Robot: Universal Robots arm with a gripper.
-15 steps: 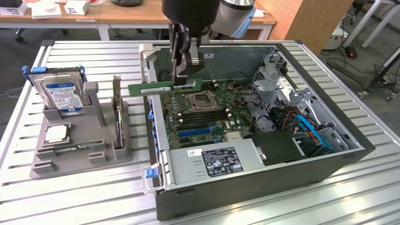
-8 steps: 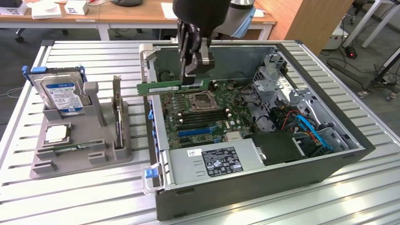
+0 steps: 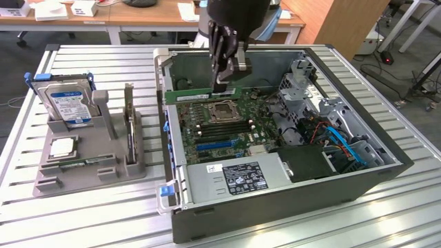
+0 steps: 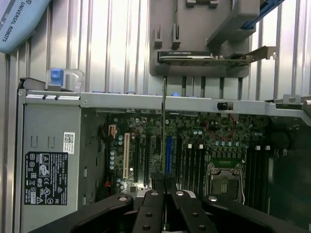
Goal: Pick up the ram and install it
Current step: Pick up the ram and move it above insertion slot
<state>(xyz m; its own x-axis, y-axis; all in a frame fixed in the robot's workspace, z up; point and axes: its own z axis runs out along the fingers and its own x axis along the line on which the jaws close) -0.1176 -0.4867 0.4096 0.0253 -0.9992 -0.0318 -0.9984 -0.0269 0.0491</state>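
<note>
Pinching the ram (image 3: 196, 96), gripper (image 3: 225, 91) above open computer case (image 3: 276, 214) — motherboard (image 3: 227, 133), power supply (image 3: 234, 178) inside.

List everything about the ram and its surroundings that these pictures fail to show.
- Ram: wrist view shows it edge-on, faces hidden; exterior view, gripped end covered by the end effector.
- Memory slots: latches too small to judge, exterior view.
- Hard drive: label text too small, exterior view.
- Arm: cut off by the exterior view's top edge.
</note>
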